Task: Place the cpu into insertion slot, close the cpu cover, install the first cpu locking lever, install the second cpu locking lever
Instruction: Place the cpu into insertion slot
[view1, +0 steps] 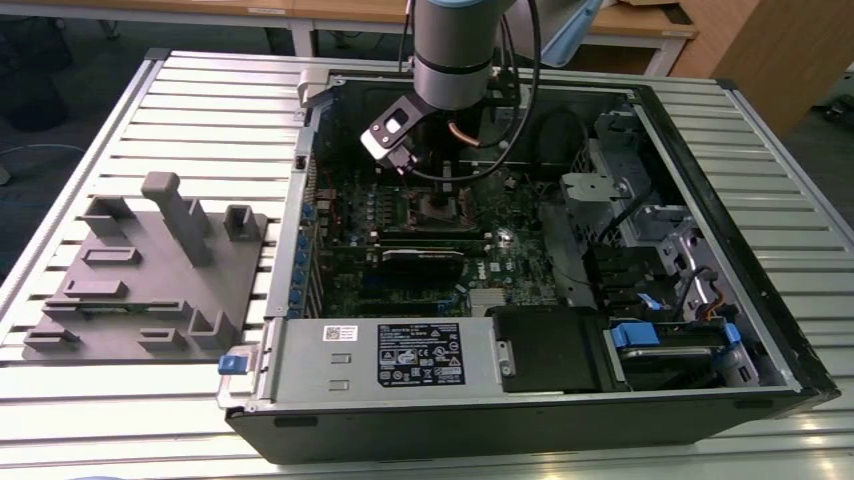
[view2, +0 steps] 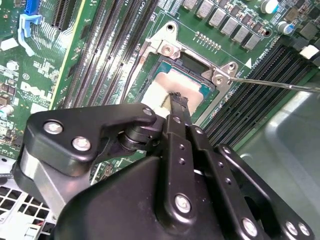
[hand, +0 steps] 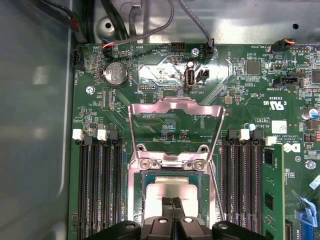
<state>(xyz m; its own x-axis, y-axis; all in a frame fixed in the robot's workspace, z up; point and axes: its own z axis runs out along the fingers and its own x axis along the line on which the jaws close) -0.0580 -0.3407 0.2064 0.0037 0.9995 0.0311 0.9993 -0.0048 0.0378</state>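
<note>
Exterior view
- Counter (view1: 107, 110): slatted metal, running across the whole frame.
- Computer case (view1: 747, 330): open, taking the centre and right of the frame.
- Grey fixture (view1: 147, 270): on the counter at the left of the frame, well apart from the arm.
- Arm (view1: 454, 60): enters at top centre and reaches down into the case.
- Insertion slot (view1: 434, 207): just above the frame's centre, directly under the arm's wrist.

First wrist view
- Pincer (hand: 172, 201): fingers together, with only a thin seam between them and nothing clamped.
- Cpu (hand: 172, 189): lies flat inside the insertion slot's silvery frame, straight beneath the pincer tips. It looks seated, so the first step seems done.
- Cpu cover (hand: 175, 103): swung open, lying beyond the slot on the side away from the pincer body. Its hinge edge runs between the cpu and its free edge, and it is not yet closed.
- Locking lever (hand: 216, 185): a thin wire rod between the slot and the memory slots (hand: 247, 190). It appears unlatched.

Second wrist view
- Pincer on cpu: the closed tips meet the cpu's pale top near its middle. Whether they press on it or hover just above cannot be told.
- Key relation: the cpu sits right under the tips, and the open cover lies just past it across the hinge.
</note>
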